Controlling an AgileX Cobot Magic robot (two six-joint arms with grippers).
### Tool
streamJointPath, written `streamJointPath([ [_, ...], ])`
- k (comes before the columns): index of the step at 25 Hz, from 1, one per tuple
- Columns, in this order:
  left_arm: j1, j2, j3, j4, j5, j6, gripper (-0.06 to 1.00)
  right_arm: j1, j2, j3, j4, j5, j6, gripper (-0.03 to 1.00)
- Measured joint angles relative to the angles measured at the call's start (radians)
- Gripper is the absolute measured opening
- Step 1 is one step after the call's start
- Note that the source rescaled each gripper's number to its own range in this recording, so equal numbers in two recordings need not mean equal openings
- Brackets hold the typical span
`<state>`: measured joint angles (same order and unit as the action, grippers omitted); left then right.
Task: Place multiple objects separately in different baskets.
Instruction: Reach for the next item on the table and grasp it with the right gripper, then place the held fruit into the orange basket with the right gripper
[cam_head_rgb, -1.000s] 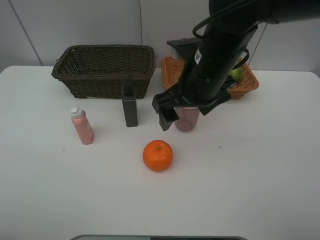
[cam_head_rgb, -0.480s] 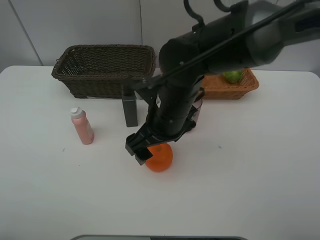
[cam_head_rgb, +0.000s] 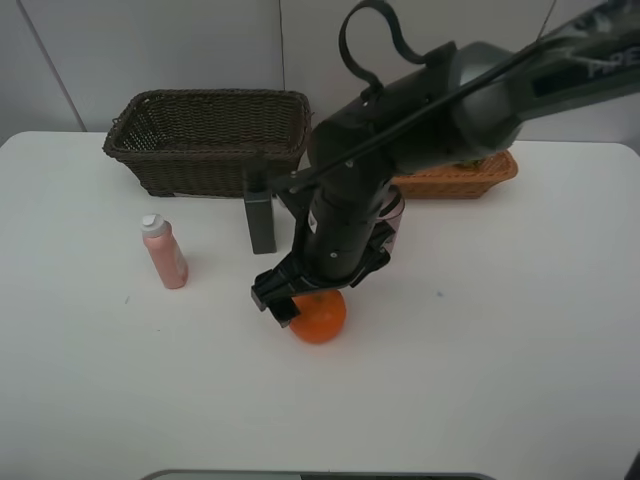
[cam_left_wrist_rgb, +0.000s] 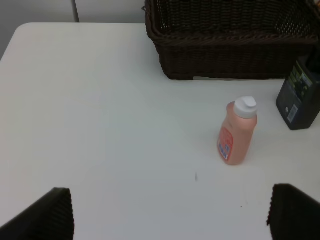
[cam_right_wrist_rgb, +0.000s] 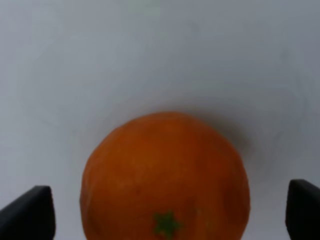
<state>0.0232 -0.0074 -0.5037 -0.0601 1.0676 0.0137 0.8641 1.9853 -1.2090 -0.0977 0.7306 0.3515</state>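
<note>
Right gripper (cam_right_wrist_rgb: 165, 212) spread wide, straddling orange (cam_right_wrist_rgb: 165, 170) (green stem hidden overhead); left gripper (cam_left_wrist_rgb: 172, 215) spread too.

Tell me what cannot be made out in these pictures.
Tan basket: high view, the right arm covers most of it, contents unseen.
Cup: high view, nearly all behind the same arm.
Orange: right wrist view, cut off by the edge.
Dark bottle: left wrist view, cut by the edge, label unreadable.

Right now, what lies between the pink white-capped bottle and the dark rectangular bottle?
Nothing: only bare white table separates the pink white-capped bottle from the dark rectangular bottle, clearest in the left wrist view.
</note>
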Motion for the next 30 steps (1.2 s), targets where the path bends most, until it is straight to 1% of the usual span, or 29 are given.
streamJointPath([
  [6, 0.0, 0.0, 0.0, 0.0, 0.0, 0.0, 1.0, 0.005, 0.034, 0.0, 0.003, -0.027, 0.0, 0.96],
  [14, 0.0, 0.0, 0.0, 0.0, 0.0, 0.0, 1.0, 0.005, 0.064, 0.0, 0.005, -0.033, 0.0, 0.96],
  [15, 0.0, 0.0, 0.0, 0.0, 0.0, 0.0, 1.0, 0.005, 0.064, 0.0, 0.005, -0.033, 0.0, 0.94],
  [17, 0.0, 0.0, 0.0, 0.0, 0.0, 0.0, 1.0, 0.005, 0.064, 0.0, 0.005, -0.033, 0.0, 0.86],
  [19, 0.0, 0.0, 0.0, 0.0, 0.0, 0.0, 1.0, 0.005, 0.064, 0.0, 0.007, -0.031, 0.001, 0.71],
  [30, 0.0, 0.0, 0.0, 0.0, 0.0, 0.0, 1.0, 0.005, 0.064, 0.0, 0.045, -0.03, 0.003, 0.71],
])
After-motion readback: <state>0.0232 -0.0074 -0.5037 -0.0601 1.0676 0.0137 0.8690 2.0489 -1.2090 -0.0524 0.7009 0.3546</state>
